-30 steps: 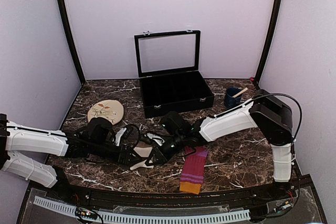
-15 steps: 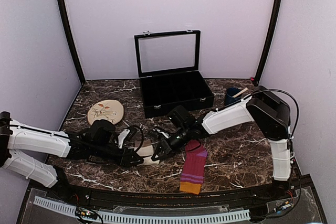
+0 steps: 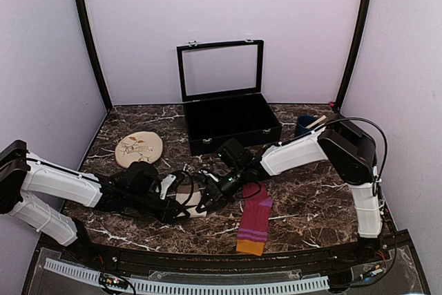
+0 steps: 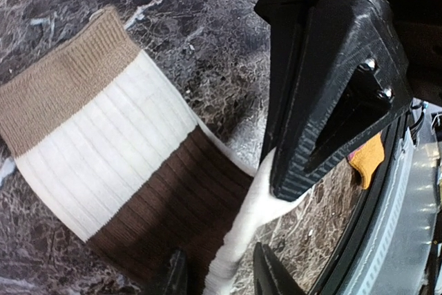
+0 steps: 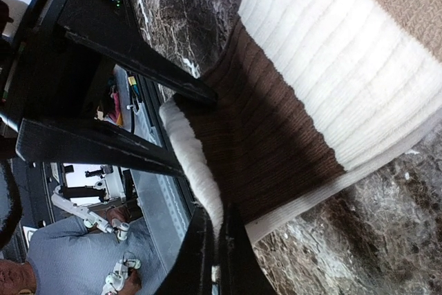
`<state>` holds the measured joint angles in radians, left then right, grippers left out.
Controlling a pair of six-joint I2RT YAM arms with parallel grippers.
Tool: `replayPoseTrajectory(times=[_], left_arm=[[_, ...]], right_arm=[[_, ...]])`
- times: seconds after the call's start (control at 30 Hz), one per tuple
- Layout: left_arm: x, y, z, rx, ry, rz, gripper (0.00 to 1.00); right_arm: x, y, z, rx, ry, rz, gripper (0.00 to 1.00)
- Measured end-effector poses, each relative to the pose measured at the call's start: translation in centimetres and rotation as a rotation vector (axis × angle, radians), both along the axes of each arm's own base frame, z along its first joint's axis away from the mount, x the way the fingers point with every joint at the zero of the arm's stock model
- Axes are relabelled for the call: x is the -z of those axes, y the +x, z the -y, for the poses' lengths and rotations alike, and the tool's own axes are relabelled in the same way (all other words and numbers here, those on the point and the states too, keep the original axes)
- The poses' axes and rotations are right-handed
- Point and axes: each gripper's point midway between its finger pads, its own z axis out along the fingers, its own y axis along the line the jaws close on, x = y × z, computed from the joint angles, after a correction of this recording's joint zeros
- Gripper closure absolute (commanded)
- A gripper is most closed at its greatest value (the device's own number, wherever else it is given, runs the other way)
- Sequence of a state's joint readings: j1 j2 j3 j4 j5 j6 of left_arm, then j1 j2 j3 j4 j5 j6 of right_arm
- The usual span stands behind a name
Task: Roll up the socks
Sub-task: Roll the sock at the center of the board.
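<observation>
The cream sock (image 3: 195, 202) with a tan cuff, a white band and a brown band lies flat between both grippers (image 4: 103, 150) (image 5: 331, 88). My right gripper (image 3: 207, 190) (image 5: 217, 253) is shut on the sock's white folded edge and lifts it a little. My left gripper (image 3: 181, 195) (image 4: 221, 278) is open, its fingers straddling the same white edge without touching it. The right gripper's black fingers (image 4: 324, 101) show just beyond it. The magenta-purple striped sock (image 3: 254, 220) with an orange cuff lies flat to the right, untouched.
An open black case (image 3: 231, 119) stands at the back middle. A beige floral disc (image 3: 139, 147) lies at the left. A blue cup (image 3: 305, 128) with a stick stands at the right back. The table's front edge is close in front of the grippers.
The right gripper has stayed almost in place, still shut on the sock's edge. The left arm has reached further right, bringing its fingers around that edge.
</observation>
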<state>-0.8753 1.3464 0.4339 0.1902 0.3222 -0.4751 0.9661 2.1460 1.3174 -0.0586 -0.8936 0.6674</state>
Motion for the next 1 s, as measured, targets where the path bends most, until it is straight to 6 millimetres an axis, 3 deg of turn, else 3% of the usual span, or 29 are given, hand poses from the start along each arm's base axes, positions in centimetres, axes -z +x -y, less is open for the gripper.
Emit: replayPoseTrajectory(times=[0.23, 0.37, 0.5, 0.8, 1.0], left_arm=[[0.1, 0.1, -0.1, 0.006, 0.000, 0.018, 0.85], [0.2, 0.1, -0.1, 0.008, 0.003, 0.021, 0.99], [0.3, 0.0, -0.2, 0.011, 0.006, 0.023, 1.00], [0.9, -0.4, -0.3, 0.026, 0.009, -0.014, 1.00], [0.8, 0.0, -0.8, 0.011, -0.016, -0.068, 1.00]], right_arm=[[0.3, 0.1, -0.3, -0.001, -0.009, -0.018, 1.00], [0.6, 0.2, -0.4, 0.000, -0.014, -0.024, 1.00], [0.6, 0.2, -0.5, -0.001, -0.015, -0.026, 0.97], [1.3, 0.3, 0.0, -0.014, -0.046, 0.010, 0.72], [2.1, 0.9, 0.6, -0.022, -0.069, 0.068, 0.69]])
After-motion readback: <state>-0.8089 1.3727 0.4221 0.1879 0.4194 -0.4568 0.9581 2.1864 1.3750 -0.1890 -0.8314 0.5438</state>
